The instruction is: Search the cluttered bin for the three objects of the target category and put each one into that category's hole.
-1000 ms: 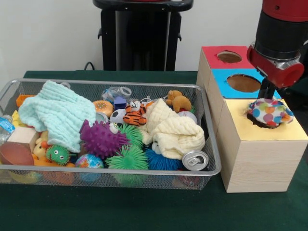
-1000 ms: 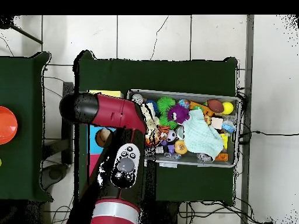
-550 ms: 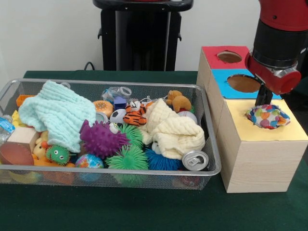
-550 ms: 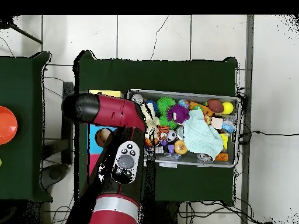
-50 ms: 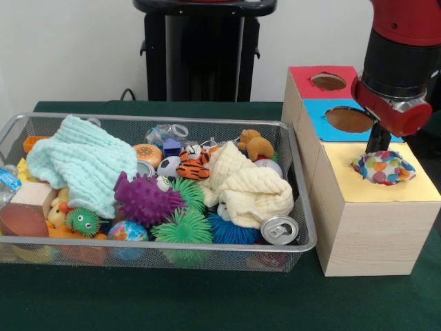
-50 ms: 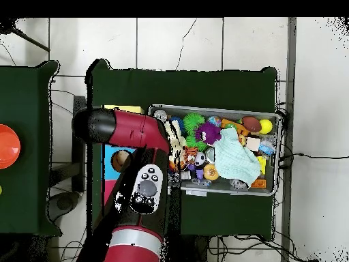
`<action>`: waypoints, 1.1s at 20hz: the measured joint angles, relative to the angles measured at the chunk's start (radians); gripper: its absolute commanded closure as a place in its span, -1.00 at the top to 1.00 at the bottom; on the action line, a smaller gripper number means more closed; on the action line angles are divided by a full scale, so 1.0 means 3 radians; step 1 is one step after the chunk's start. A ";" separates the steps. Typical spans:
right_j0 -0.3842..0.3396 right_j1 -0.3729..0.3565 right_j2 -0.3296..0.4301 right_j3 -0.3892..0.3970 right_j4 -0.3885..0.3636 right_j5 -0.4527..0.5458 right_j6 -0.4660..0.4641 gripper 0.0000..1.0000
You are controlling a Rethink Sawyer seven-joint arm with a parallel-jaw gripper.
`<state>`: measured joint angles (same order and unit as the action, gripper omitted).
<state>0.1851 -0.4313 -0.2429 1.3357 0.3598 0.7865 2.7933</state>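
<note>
A multicoloured patterned cloth (image 5: 384,167) sits bunched in the hole of the yellow box (image 5: 365,192), the nearest of three boxes at the right. My gripper (image 5: 377,141) hangs just above its far edge, mostly hidden by the red and black wrist. The wire bin (image 5: 307,227) to the left holds a mint knitted cloth (image 5: 79,162) and a cream cloth (image 5: 248,186) among toys. In the overhead view the arm (image 6: 129,133) covers the boxes and the gripper; the bin (image 6: 225,194) and the mint cloth (image 6: 236,155) show.
Behind the yellow box stand a blue box (image 5: 317,114) and a red box (image 5: 303,74), each with a round hole. The bin also holds spiky balls, a tiger toy (image 5: 193,167), a teddy (image 5: 256,145), a can (image 5: 280,229) and a wooden block (image 5: 31,196).
The patterned cloth, already bunched over the yellow box's hole a second ago, has sunk lower into it. The wrist shifted slightly.
</note>
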 measured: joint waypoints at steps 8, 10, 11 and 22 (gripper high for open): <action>0.0015 0.0128 -0.0039 -0.0128 0.0000 -0.0050 0.0000 -1.00; 0.0021 0.0200 -0.0049 -0.0168 0.0000 -0.0087 0.0000 -1.00; 0.0027 0.0262 -0.0055 -0.0201 0.0000 -0.0120 0.0000 -1.00; 0.0085 0.0535 -0.0131 -0.0447 0.0000 -0.0270 0.0000 -1.00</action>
<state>0.2106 -0.2708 -0.2822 1.2018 0.3599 0.7055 2.7933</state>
